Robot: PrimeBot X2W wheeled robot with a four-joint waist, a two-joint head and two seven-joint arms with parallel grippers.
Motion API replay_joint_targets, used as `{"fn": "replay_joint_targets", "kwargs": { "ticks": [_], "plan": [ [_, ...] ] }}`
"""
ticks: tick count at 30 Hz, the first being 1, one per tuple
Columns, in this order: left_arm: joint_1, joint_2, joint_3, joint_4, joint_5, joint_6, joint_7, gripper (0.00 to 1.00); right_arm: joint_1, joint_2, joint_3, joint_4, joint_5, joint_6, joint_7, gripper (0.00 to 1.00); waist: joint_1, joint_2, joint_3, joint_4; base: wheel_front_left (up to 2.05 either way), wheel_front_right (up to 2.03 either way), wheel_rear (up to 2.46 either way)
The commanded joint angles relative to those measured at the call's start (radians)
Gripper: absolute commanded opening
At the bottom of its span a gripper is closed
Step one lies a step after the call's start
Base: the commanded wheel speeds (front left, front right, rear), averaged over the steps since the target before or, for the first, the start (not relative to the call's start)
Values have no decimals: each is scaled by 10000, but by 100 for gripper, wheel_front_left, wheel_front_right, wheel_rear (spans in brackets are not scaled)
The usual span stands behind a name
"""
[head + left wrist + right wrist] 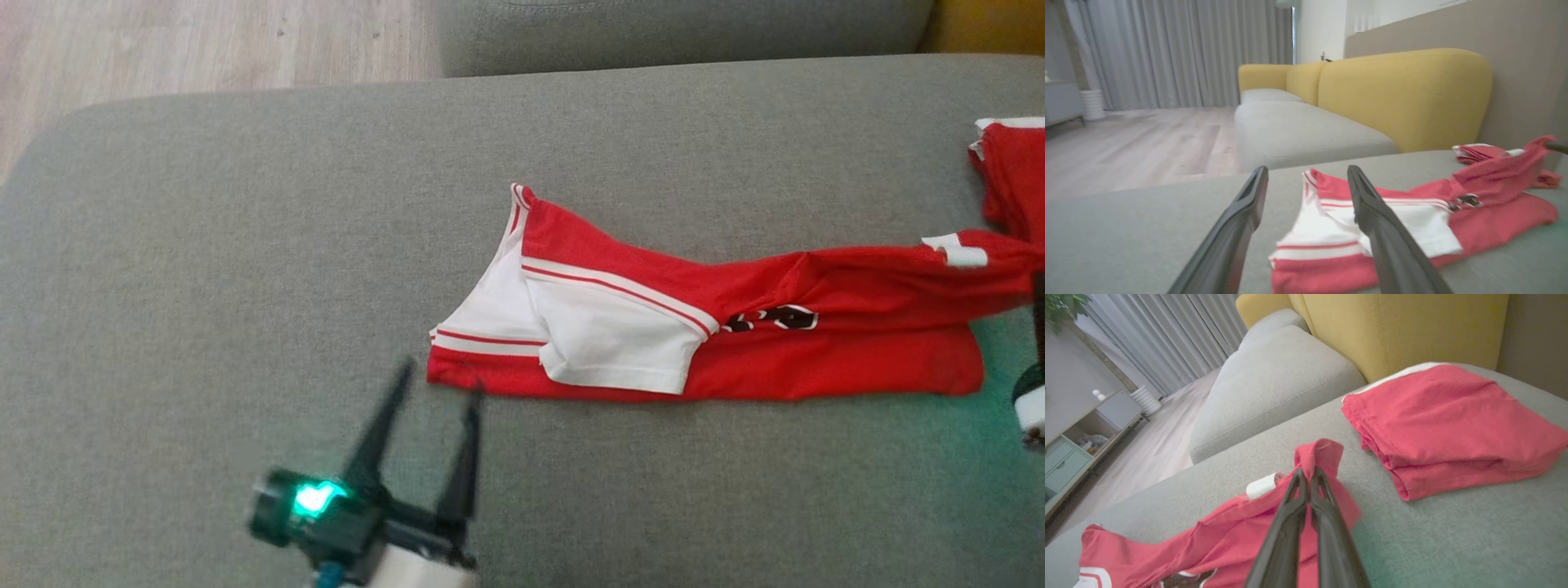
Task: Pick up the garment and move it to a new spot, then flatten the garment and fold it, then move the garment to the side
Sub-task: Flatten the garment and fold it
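Observation:
A red and white garment (pixel 694 327) lies stretched across the grey cushion (pixel 245 286), white sleeve end toward the left. My left gripper (pixel 439 384) stands open just short of the garment's lower left corner, fingers pointing at it; in the left wrist view that gripper (pixel 1306 175) frames the white striped end of the garment (pixel 1331 241). My right gripper (pixel 1308 473) is shut on a pinched fold of the garment's red cloth (pixel 1316 455), lifting that end a little off the cushion. At the head view's right edge a small part of the right arm (pixel 1033 392) shows.
A second red garment (pixel 1449 424) lies folded on the cushion beyond the right gripper, also seen at the head view's far right edge (pixel 1012 171). A yellow sofa back (pixel 1404 94) rises behind. Another grey seat (pixel 1298 134) and wooden floor (pixel 204 41) lie beyond the cushion's edge.

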Motion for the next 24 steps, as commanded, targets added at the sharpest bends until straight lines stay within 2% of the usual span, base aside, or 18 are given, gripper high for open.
{"fn": "replay_joint_targets", "kwargs": {
  "ticks": [1,6,9,19,24],
  "plan": [
    [-173,-114,97,-16,-115,-128,-51,100,27,-262,-20,-314,-115,-7,48,0,0,-1,-23,-4,0,0,0],
    [-790,-156,-640,1561,-1097,-999,551,100,325,155,-336,-496,-454,-7,341,0,0,-1,-52,-158,0,0,0],
    [-1699,-168,-1240,2499,-1657,-1260,1136,100,380,403,-505,-766,-732,-7,600,0,0,-1,64,-386,0,0,0],
    [-3651,-172,-2096,4432,-2004,-1222,1749,100,375,775,-938,-1422,-1175,-7,1193,0,0,-1,526,-736,0,0,0],
    [-4199,-172,-2242,5074,-2128,-1217,1615,100,382,902,-1114,-1667,-1302,-7,1362,0,0,-1,709,-790,0,0,0]
  ]
}}
